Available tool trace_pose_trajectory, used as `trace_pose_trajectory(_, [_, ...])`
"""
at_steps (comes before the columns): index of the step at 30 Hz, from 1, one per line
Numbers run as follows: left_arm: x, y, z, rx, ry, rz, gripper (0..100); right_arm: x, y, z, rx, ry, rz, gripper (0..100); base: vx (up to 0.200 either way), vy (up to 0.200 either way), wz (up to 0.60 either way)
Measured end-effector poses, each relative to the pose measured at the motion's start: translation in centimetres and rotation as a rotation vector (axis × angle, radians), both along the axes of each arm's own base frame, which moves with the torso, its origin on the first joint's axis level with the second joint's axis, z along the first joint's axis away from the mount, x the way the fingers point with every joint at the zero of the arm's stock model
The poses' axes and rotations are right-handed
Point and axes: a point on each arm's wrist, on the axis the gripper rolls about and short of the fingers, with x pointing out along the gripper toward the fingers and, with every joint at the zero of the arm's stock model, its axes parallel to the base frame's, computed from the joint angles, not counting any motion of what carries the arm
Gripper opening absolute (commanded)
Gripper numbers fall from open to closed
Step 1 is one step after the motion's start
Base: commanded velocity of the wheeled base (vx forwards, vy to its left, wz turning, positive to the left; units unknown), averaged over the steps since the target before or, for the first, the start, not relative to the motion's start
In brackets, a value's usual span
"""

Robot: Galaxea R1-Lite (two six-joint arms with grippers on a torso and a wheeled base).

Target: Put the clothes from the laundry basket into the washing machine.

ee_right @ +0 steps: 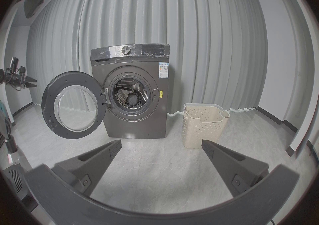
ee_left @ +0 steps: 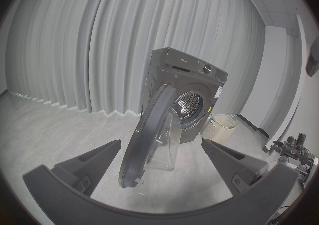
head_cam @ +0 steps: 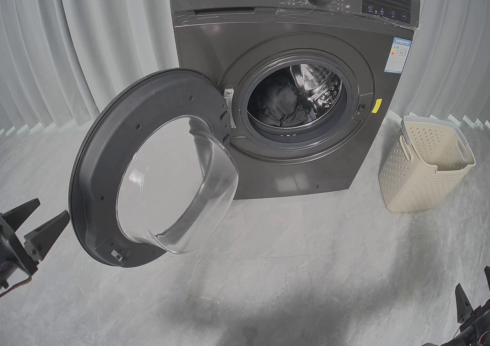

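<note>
A grey washing machine (head_cam: 286,20) stands ahead with its round door (head_cam: 153,168) swung wide to the left. Dark clothes (head_cam: 278,102) lie inside the drum, seen as dark clothes (ee_right: 133,99) in the right wrist view. The cream laundry basket (head_cam: 426,168) sits on the floor right of the machine and looks empty inside. My left gripper (head_cam: 34,227) is open at the left edge, near the door's rim, holding nothing. My right gripper (ee_right: 161,156) is open, low at the right, well back from the laundry basket (ee_right: 204,124).
Pale curtains (head_cam: 76,30) hang behind the machine. The open door (ee_left: 149,139) juts out over the floor in front of my left gripper (ee_left: 161,156). Bare grey floor (head_cam: 306,270) stretches between me and the machine.
</note>
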Motion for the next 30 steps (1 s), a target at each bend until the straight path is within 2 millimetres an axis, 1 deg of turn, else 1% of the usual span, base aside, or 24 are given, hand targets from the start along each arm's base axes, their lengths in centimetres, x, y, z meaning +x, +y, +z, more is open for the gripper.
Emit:
trace_pose_trajectory(5, [3.7,-0.2,0.1,0.006,0.034,-0.012,100,0.0,0.0,0.0,0.0,0.0,0.0,100,0.0,0.0,0.0])
trace_pose_trajectory(8, [5.4,-0.2,-0.3,0.01,0.071,-0.013,100,0.0,0.0,0.0,0.0,0.0,0.0,100,0.0,0.0,0.0])
trace_pose_trajectory(11, [6.9,-0.4,-0.6,0.011,0.089,-0.025,100,0.0,0.0,0.0,0.0,0.001,0.001,100,0.0,0.0,0.0])
trace_pose_trajectory(15, [8.1,-0.7,-1.1,0.004,0.117,-0.099,100,0.0,0.0,0.0,0.0,0.001,0.001,100,0.0,0.0,0.0])
trace_pose_trajectory(18, [8.5,-0.9,-1.5,-0.007,0.136,-0.178,100,0.0,0.0,0.0,0.0,0.0,0.001,100,0.0,0.0,0.0])
trace_pose_trajectory(22, [8.4,-1.6,-1.6,-0.021,0.146,-0.304,100,0.0,0.0,0.0,0.0,0.0,0.0,100,0.0,0.0,0.0])
trace_pose_trajectory(30, [7.7,-4.0,-1.0,-0.024,0.125,-0.498,100,0.0,0.0,0.0,0.0,0.0,0.0,100,0.0,0.0,0.0])
